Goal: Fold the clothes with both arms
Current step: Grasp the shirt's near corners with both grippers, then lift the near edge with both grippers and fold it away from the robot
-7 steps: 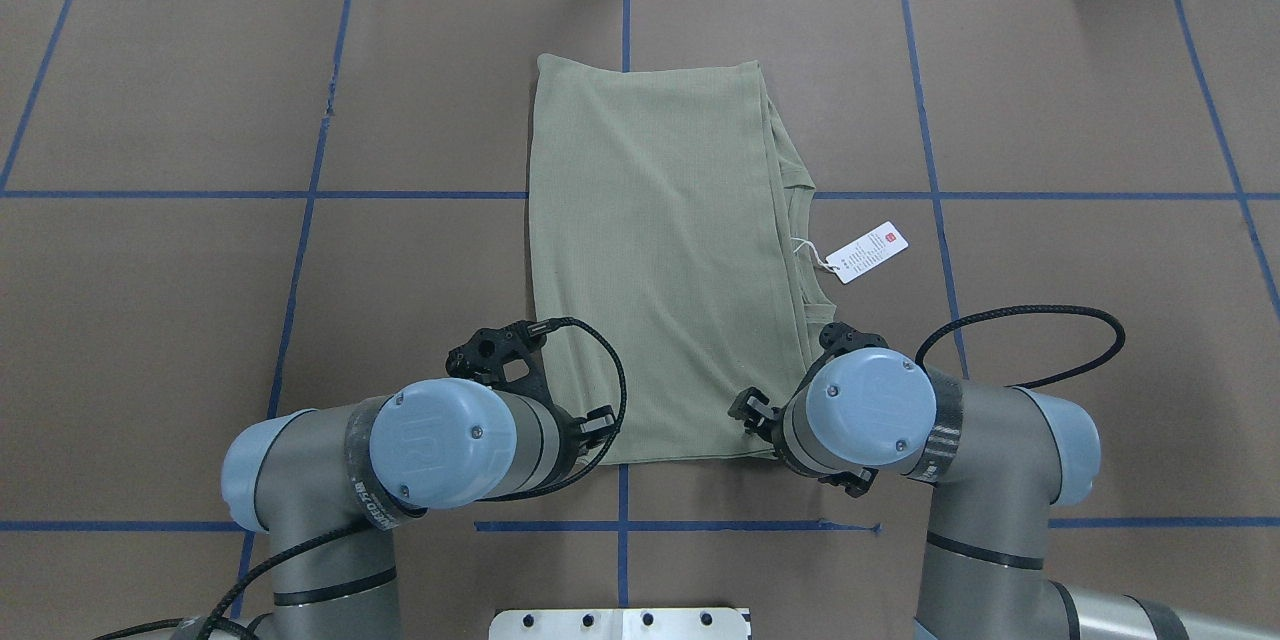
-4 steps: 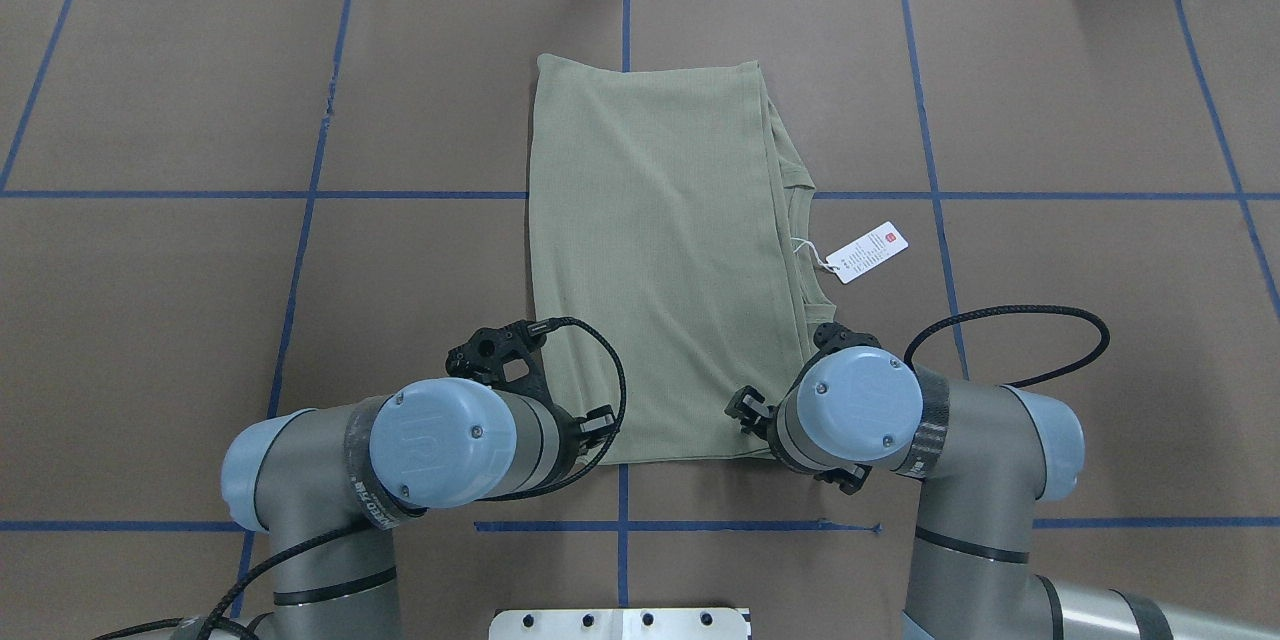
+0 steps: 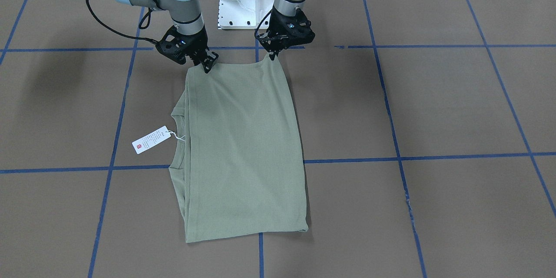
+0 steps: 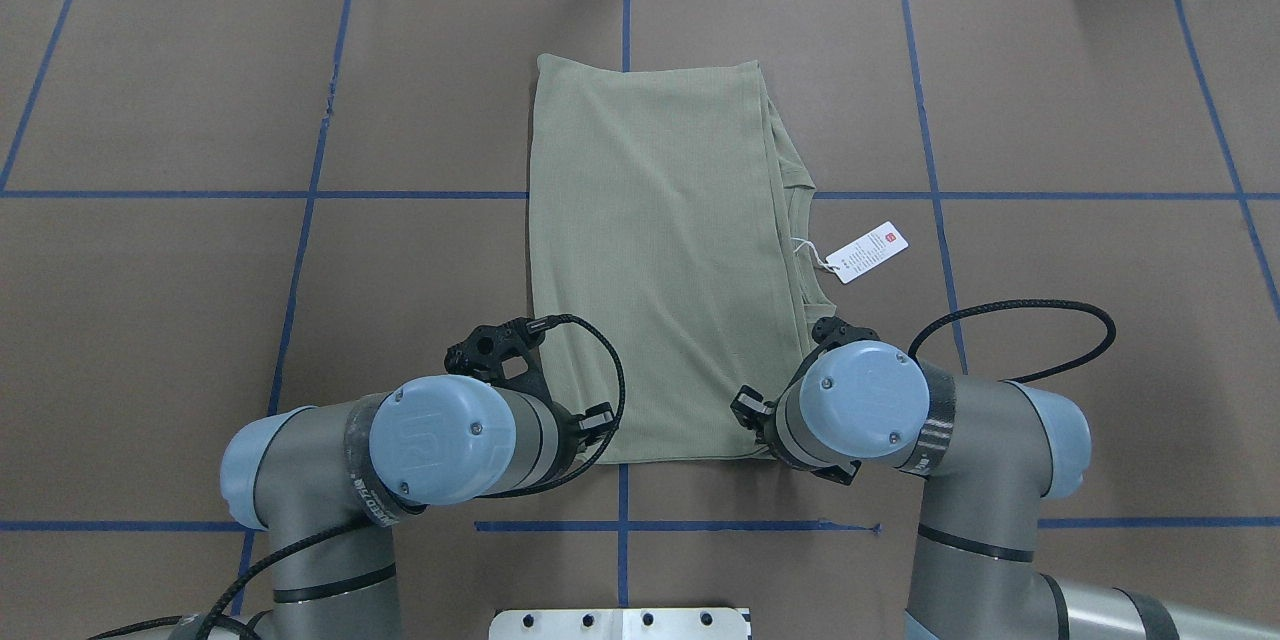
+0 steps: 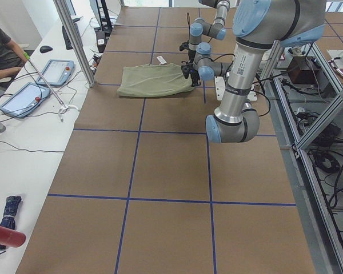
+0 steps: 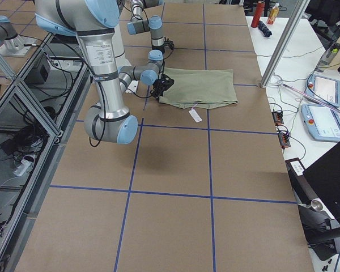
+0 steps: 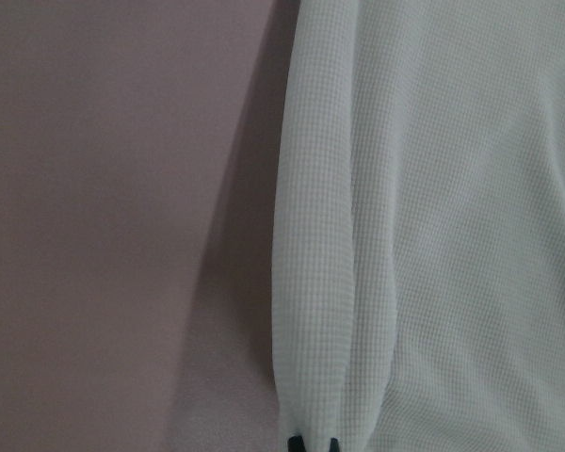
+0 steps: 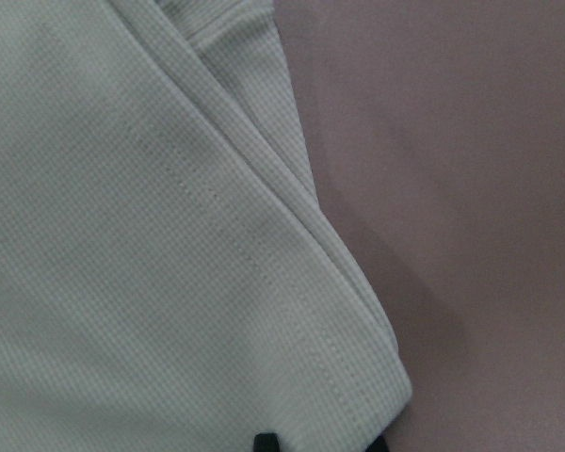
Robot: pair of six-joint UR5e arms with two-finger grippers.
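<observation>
I see right arm (image 4: 985, 440) has nudged slightly | shirt (image 3: 243, 147) mid-worktop (image 3: 434, 108), half-folded | left gripper (image 3: 273, 55) pinched tight on its robot-side corner | right gripper (image 3: 209, 63) spread astride the other corner, so both can lift together.

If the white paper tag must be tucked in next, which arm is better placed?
Right, probably. The tag lies to the right of the shirt, near the right end effector; the left end effector sits at the opposite corner.

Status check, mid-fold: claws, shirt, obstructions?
Left claw shut on shirt near corner. Right claw at other near corner, closure unclear. Shirt folded lengthwise, flat. Hang tag loose beside it; nothing blocking.
</observation>
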